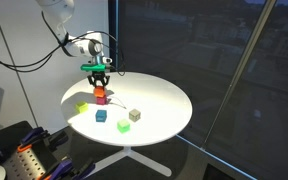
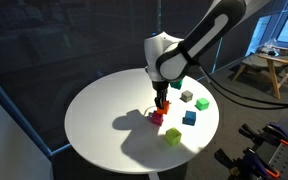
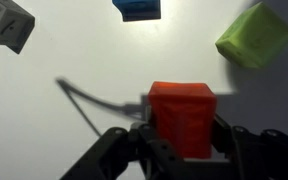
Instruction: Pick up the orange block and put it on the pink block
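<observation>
Since the wrist view looks straight down past the fingers, it's the one to go by. The orange block (image 3: 182,112) sits right between the two jaws of the gripper (image 2: 162,104), with both fingers pressed against its sides, so I'd call that a firm grasp on the cube.

What matters is where the pink block is relative to that, and the wrist view shows no pink at all. My guess is it's hidden directly under the orange one. In an exterior view there's a pinkish-red bit (image 1: 100,100) just under the held cube, near the middle of the round white table (image 1: 164,100). So the target looks to be straight down, not off to a side. I can't tell whether the two cubes are touching or a hair apart, they blur together.

It's a cube, so there's no long axis to worry about, only keeping the faces square. The yellow-green cube (image 3: 254,36), blue cube (image 3: 136,8) and grey cube (image 3: 6,25) are all well apart from the stack.
</observation>
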Controlling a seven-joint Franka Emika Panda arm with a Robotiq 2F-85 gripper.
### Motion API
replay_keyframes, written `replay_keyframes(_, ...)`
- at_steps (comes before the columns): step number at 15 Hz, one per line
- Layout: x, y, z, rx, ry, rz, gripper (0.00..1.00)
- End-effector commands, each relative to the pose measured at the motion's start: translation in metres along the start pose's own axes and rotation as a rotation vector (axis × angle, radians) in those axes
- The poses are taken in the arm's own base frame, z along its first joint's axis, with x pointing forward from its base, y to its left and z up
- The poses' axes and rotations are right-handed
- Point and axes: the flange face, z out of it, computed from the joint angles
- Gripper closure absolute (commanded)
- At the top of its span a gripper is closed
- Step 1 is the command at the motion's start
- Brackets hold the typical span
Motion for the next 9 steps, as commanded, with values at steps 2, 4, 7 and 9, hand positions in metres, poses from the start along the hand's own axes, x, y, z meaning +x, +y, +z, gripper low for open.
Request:
replay_keyframes(2, 0.011, 0.000, -0.002, -0.019, -0.012, 0.021, 0.75)
replay_keyframes(4, 0.014, -0.001, 0.000, -0.021, -0.015, 0.023, 0.75)
replay_keyframes(7, 0.018, -0.003, 0.003, -0.029, -0.016, 0.034, 0.75)
replay_keyframes(9, 0.021, -0.005, 0.006, -0.038, -0.019, 0.043, 0.75)
